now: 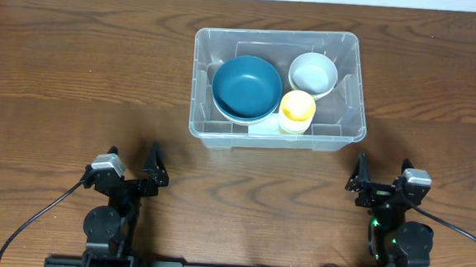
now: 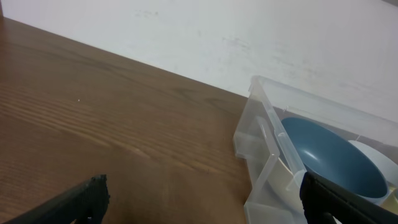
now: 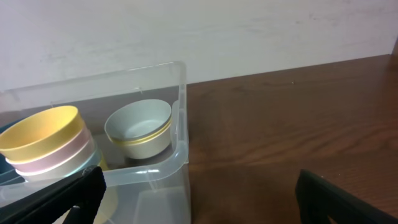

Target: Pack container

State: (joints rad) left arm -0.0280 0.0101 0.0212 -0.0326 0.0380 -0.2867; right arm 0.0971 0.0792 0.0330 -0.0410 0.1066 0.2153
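The clear plastic container [image 1: 351, 48] stands at the middle back of the table. Inside it are a blue bowl [image 1: 247, 87], a white bowl [image 1: 313, 73] and a stack of cups topped by a yellow one [image 1: 297, 110]. My left gripper [image 1: 133, 162] rests open near the front left, well short of the container [image 2: 264, 134]; the blue bowl [image 2: 329, 152] shows in its wrist view. At the front right my right gripper [image 1: 382, 171] is open and holds nothing. Its wrist view shows the container's near corner [image 3: 177, 163], the white bowl [image 3: 138, 127] and the yellow cup [image 3: 40, 132].
Wooden table [image 1: 76, 66] spreads bare on both sides of the container. A white wall [image 2: 249, 31] rises behind the far edge. Black cables [image 1: 34, 220] trail from the cameras on both grippers at the front.
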